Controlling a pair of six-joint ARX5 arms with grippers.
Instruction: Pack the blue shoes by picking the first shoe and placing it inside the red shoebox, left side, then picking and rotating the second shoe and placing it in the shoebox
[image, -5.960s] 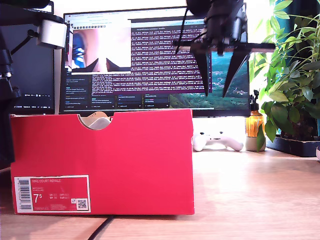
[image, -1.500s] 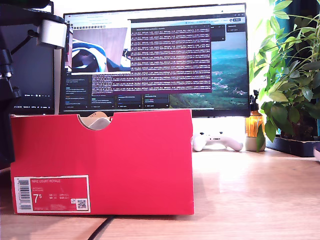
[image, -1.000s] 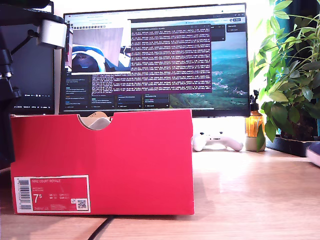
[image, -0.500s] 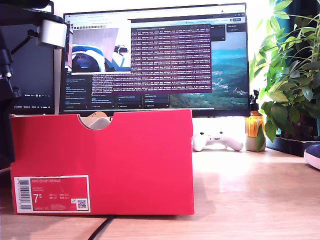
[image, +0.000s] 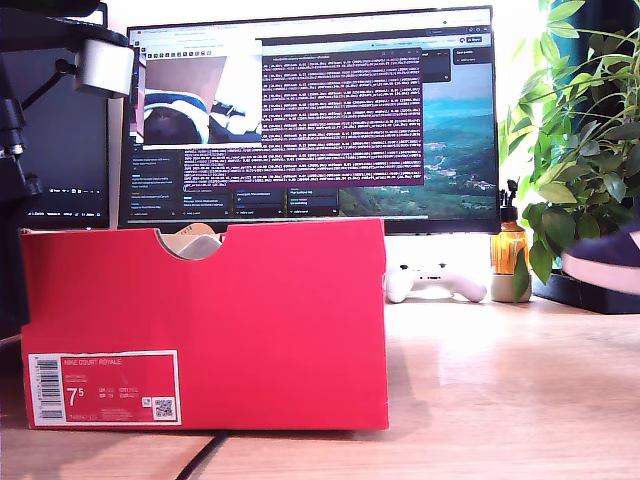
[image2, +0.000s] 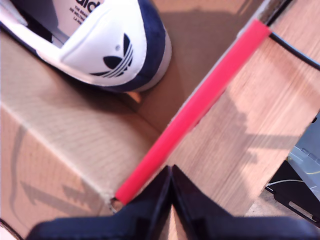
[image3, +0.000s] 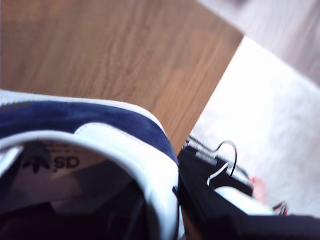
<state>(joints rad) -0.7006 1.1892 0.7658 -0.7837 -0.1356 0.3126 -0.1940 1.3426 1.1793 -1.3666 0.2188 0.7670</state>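
Red shoebox (image: 205, 325) sat on the desk (image: 500, 390), second shoe (image: 605, 262) airborne at the exterior view's right edge. First gripper (image2: 171, 172), fingers together, hung over the box corner near the packed shoe (image2: 117, 47). Second gripper: grip hidden, shoe heel (image3: 100, 135) close. Could slip mid-rotation.

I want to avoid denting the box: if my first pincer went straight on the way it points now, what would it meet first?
Probably the red shoebox: my first pincer, shut, points at its red top edge, just ahead. Beyond lies the cardboard interior, with the blue shoe off to one side. Depth is hard to judge here.
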